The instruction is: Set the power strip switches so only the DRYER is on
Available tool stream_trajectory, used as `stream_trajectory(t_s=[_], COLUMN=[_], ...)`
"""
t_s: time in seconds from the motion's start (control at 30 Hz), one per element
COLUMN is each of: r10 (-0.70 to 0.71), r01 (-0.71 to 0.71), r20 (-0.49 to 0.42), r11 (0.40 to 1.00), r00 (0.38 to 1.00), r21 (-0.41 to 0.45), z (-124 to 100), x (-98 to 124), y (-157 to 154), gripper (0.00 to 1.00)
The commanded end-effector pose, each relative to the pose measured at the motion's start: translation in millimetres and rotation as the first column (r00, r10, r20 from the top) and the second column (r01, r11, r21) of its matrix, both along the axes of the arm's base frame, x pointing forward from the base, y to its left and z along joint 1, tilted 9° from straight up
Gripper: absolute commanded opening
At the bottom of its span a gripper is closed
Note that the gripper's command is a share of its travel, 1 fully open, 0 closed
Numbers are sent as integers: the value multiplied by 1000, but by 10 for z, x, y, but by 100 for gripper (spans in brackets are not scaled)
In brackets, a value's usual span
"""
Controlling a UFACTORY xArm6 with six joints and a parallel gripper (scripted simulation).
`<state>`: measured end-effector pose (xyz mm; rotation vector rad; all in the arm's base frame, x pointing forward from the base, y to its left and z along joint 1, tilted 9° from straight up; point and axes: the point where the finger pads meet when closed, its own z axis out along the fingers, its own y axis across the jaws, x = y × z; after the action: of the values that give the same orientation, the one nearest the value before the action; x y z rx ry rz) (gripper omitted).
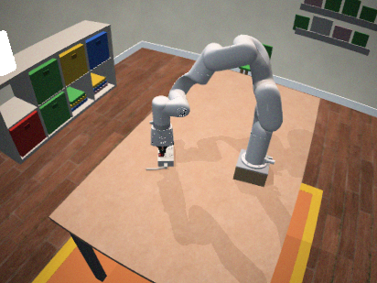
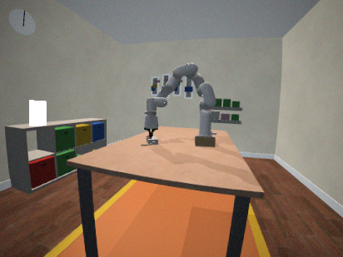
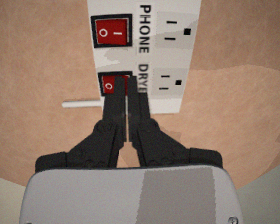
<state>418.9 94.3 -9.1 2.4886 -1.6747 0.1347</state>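
While the gripper is pinched shut, holding nothing, its tips cover the dryer switch. Pushing off-centre could skid the power strip or bump the phone switch.

From the wrist view, my black closed gripper fingers cover the right half of the red DRYER rocker switch and the end of its printed label. The white power strip runs off the top edge. In the top and exterior views I can't read any switch.
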Motion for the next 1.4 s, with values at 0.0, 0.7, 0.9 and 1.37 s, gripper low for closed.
stream_trajectory(t_s=[0.0, 0.7, 0.9, 1.37], r10=[0, 0, 0, 0], r01=[0, 0, 0, 0], r20=[4, 4, 4, 4], r11=[1000, 1000, 1000, 1000], r00=[1000, 1000, 1000, 1000], r21=[1, 1, 1, 1], z=[13, -16, -42, -71], x=[15, 15, 15, 15], y=[6, 1, -3, -8], gripper=[0, 0, 0, 0])
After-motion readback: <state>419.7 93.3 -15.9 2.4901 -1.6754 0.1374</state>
